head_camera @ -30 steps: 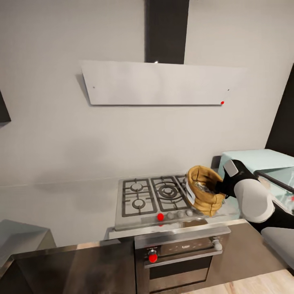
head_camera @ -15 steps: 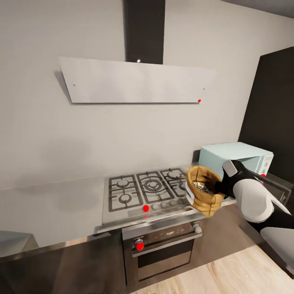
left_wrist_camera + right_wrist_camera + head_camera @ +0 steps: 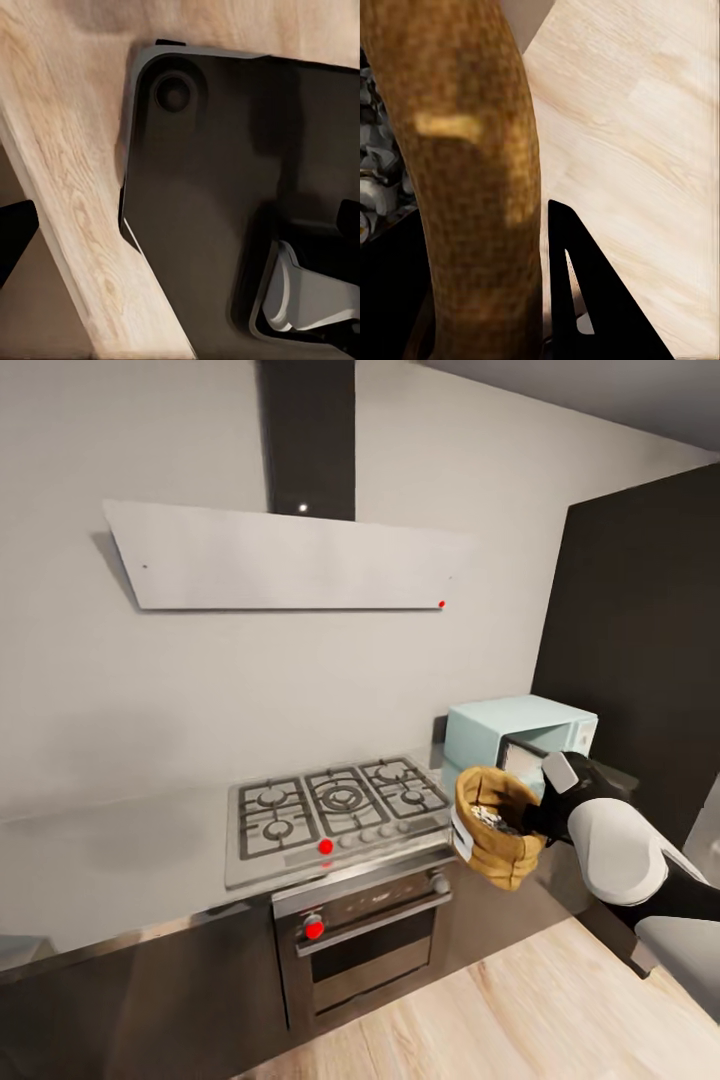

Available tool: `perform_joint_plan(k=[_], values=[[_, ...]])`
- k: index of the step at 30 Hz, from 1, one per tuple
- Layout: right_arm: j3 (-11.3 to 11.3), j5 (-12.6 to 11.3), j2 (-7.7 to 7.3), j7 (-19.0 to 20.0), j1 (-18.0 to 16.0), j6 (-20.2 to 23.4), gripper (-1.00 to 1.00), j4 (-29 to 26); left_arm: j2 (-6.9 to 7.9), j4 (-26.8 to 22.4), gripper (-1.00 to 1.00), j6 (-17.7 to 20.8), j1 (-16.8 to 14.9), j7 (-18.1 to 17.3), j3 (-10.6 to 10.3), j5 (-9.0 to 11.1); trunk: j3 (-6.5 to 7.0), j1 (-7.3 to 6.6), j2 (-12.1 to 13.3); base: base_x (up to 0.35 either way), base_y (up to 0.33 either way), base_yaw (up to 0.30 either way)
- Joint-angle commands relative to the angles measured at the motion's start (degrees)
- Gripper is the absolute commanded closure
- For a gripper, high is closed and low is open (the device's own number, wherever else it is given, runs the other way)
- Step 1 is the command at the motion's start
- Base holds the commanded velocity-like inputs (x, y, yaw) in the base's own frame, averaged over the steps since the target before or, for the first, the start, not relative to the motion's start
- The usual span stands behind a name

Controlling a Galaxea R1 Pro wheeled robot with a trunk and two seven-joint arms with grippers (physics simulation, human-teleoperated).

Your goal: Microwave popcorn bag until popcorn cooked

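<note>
Pale grey kitchen wall (image 3: 250, 680) is carrying a white slanted hood (image 3: 290, 560); below it the gas hob (image 3: 335, 805) is sitting in the steel countertop (image 3: 110, 865), over a steel oven (image 3: 365, 940). Mint-blue microwave (image 3: 505, 735) is standing just beyond the hob against dark cabinets (image 3: 640, 650), its door apparently ajar, though this is hard to confirm. Right gripper (image 3: 538, 822) is pinching the rolled rim of the popcorn bag (image 3: 495, 825), holding it in the air in front of the microwave, tilted, with popcorn (image 3: 487, 817) showing inside. Left wrist view is showing wooden floor (image 3: 67, 225) and dark robot base (image 3: 217, 187); whether the left gripper is spread or closed cannot be told.
</note>
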Motion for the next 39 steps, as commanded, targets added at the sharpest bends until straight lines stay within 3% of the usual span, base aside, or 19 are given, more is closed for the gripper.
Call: perform_joint_plan(k=[1, 22, 39], values=[[-0.28, -0.01, 0.1, -0.23, -0.03, 0.11, 1.0, -0.02, -0.03, -0.13, -1.0, 0.06, 0.06, 0.03, 0.34, 0.01, -0.03, -0.01, -0.04, -0.272, -0.168, -0.153], [-0.28, -0.02, 0.27, -0.25, -0.03, 0.11, 1.0, -0.02, -0.03, -0.14, -1.0, 0.11, 0.06, 0.03, 0.35, 0.01, -0.11, -0.01, -0.04, -0.215, -0.187, -0.183], [-0.28, -0.02, 0.44, -0.23, -0.03, 0.11, 1.0, 0.02, -0.03, -0.12, -1.0, 0.11, 0.06, 0.03, 0.35, 0.01, -0.11, -0.01, -0.04, -0.016, -0.289, -0.177]])
